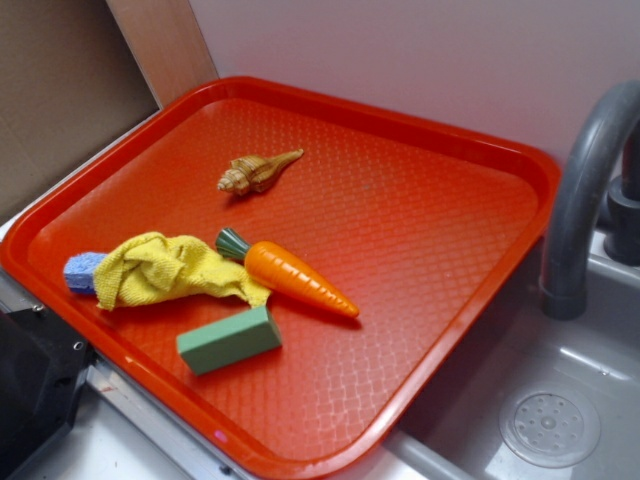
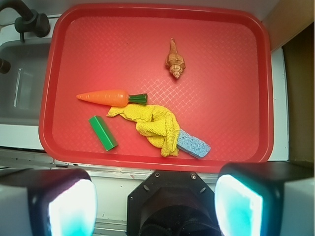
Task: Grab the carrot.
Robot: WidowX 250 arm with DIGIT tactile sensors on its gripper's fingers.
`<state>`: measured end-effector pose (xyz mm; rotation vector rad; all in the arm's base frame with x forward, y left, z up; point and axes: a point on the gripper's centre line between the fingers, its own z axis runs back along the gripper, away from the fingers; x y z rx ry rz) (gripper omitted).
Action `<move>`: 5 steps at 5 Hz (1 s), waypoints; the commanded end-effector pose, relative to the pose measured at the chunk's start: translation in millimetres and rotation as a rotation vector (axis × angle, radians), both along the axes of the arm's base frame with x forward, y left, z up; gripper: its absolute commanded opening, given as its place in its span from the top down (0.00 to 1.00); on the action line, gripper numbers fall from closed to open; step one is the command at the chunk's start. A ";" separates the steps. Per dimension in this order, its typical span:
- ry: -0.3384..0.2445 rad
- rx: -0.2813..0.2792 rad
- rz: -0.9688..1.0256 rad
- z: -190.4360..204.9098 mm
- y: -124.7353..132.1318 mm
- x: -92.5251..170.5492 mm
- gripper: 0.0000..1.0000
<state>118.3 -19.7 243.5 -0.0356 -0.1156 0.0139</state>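
Gripper (image 2: 156,206) high above near tray (image 2: 147,162) rim, fingers (image 2: 59,206) spread, holding nothing. Carrot (image 2: 104,98) mid-tray, left side, stem touching yellow cloth (image 2: 152,123); green block (image 2: 103,132) just nearer. Risk: snagging cloth w/ carrot; glossy taper slipping out. Seashell (image 2: 174,61) farther, clear.

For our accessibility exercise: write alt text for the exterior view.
A toy carrot lies on a red tray beside a grey sink, its green stem end by a crumpled yellow cloth. A green block, blue sponge and seashell also lie there.
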 end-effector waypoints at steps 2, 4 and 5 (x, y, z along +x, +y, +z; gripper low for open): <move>-0.068 0.119 -0.246 -11.2 -20.3 27.4 0.00; -0.218 0.206 -0.740 -22.0 -56.3 40.9 0.00; -0.250 0.219 -0.990 -39.1 -69.3 44.4 0.00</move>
